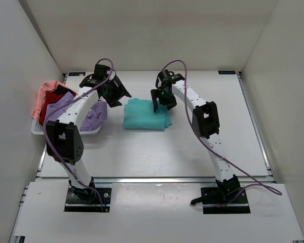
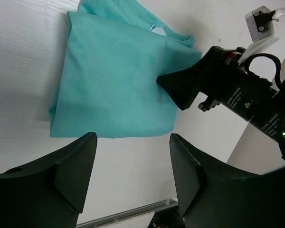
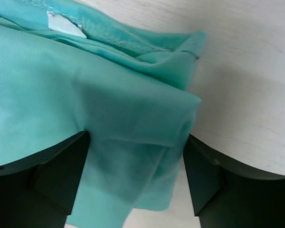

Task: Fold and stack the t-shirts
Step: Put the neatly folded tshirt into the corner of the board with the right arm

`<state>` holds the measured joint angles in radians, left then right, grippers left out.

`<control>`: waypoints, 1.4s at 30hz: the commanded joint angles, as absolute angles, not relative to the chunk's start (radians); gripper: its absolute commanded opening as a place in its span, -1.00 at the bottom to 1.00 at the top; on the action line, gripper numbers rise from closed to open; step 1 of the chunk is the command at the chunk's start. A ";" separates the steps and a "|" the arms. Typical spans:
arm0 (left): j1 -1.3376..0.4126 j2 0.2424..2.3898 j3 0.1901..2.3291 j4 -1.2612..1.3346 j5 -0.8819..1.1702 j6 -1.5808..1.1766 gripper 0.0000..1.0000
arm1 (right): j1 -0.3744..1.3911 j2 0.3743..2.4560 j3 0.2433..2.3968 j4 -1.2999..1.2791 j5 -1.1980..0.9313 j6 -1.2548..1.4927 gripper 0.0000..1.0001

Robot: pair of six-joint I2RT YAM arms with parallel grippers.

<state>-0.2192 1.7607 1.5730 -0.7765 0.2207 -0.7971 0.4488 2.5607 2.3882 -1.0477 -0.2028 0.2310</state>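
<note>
Teal cloth sits at the heart of this: the teal t-shirt [image 1: 142, 115] lies folded into a flat rectangle mid-table, its long axis running 9 to 3 o'clock in the top view and its collar end toward 12. The right end effector [image 1: 159, 105] is the nearer one, down at the shirt's 2 o'clock corner. The wrist view shows its fingers [image 3: 52, 166] spread wide with a loose fold of the cloth between them, not pinched. From it, the bulk of the shirt lies toward 8 o'clock. The left end effector [image 1: 117, 97] hovers just off the 10 o'clock corner, likewise spread and holding nothing. The table [image 1: 157, 152] is bare toward 6 and 3 o'clock, good room for a further fold. At 9 o'clock it is tighter: the white basket [image 1: 38, 130] holds the lavender t-shirt [image 1: 93, 119], which spills over the rim near the teal edge, along with the dark red t-shirt [image 1: 51, 98] and the salmon t-shirt [image 1: 45, 88].
</note>
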 commanded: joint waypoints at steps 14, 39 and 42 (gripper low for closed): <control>-0.235 1.678 1.485 -0.795 0.245 -0.790 0.48 | 0.270 2.445 2.111 -1.077 0.086 0.213 -1.00; -0.391 1.746 1.359 -0.792 0.324 -0.765 0.36 | -0.193 2.733 2.655 -0.778 0.322 -0.233 -1.00; -0.396 1.758 1.351 -0.792 0.327 -0.756 0.35 | -0.210 2.770 2.694 -0.701 0.364 -0.256 -1.00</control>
<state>-0.3878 1.7618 1.3560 -0.8001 0.3027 -0.7776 -0.1844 2.7338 2.6389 -0.8410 0.2672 -0.1940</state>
